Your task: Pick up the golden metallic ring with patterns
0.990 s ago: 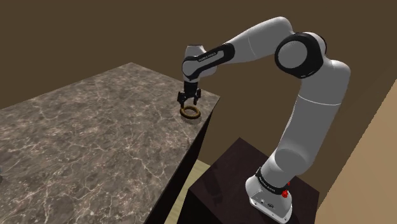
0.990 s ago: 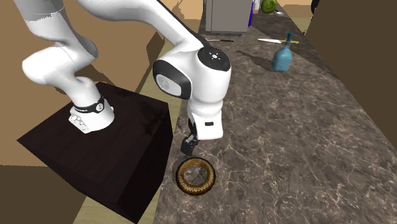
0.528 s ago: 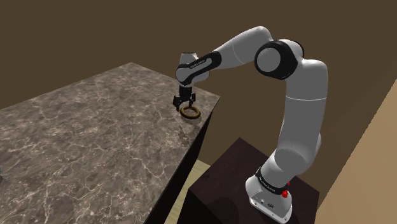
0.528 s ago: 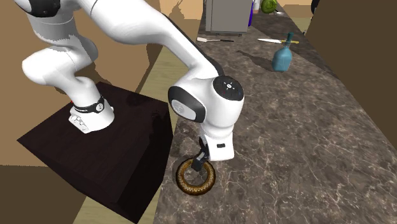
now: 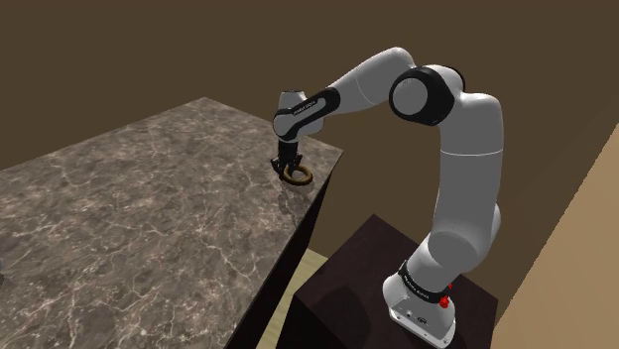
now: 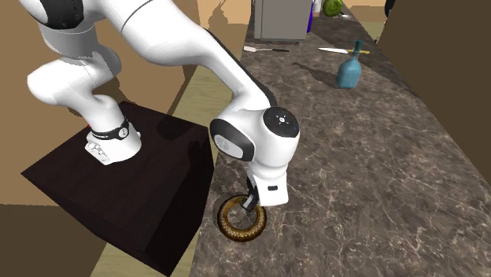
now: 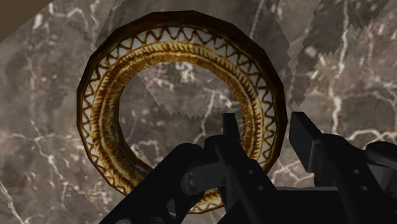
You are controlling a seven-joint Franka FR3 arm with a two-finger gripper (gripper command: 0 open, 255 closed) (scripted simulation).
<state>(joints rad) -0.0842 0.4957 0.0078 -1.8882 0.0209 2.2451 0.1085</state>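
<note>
1. The ring [image 7: 98, 111] is a gold-brown band with a zigzag pattern and a rope-like inner rim. It lies flat on the dark marbled surface [image 5: 149, 228], close to the edge nearest the stand [image 6: 149, 185].
2. We see the end effector [image 7: 266, 126] pointing down, low over one side of the ring rather than its centre.
3. The fingers [image 7: 305, 137] are apart and released. One sits inside the ring's hole and the other outside, so they straddle the band. The wrist view shows a small gap on each side, so nothing is clasped.
4. Step, our call: the end effector looks lined up for the grasp, but it has not yet closed and the ring has not been lifted.
5. Next move, our call: clench on the band, then lift straight up. The tips must be low enough to catch the thin band, and we cannot tell whether they touch the surface.
6. Risk, our call: pinched on one side, the ring may tilt or slip out. The edge is near, so a nudge could push it off.
7. A teal bottle [image 6: 349, 72] stands well apart and is no factor.
</note>
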